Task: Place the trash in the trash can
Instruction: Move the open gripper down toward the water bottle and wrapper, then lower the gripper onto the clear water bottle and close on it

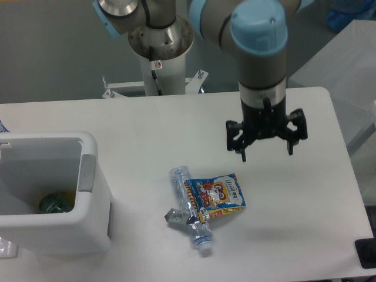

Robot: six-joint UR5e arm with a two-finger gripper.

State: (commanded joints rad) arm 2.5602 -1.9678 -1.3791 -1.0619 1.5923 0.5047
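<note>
Camera view, fixed, looking down on a white table (147, 123). The gripper (267, 154) hangs above the table's right half with its fingers spread wide and nothing between them; it touches no object.

The bottle (189, 207), clear and crushed, lies near the middle of the front half, its capped end pointing toward the front edge. The packet (216, 194), blue and yellow with a cartoon figure, lies against the bottle's right side, partly overlapping it. Print on the packet is too small to read. A small grey scrap (174, 217) sits at the bottle's left side, touching it; whether it is the wrapper strip cannot be told.

The bin (88, 176), white with a thick rounded rim and a grey patch on its right wall, stands at the left edge, well apart from the bottle and packet. A green-and-yellow item (56, 203) lies on its floor.

Open surface runs between bin and bottle, and across the right side below the gripper. The rounded right rear corner lies just behind the gripper. A dark object (366, 254) sits at the front right corner. The arm's base post (160, 64) stands behind the rear edge; a small label on it is unreadable.
</note>
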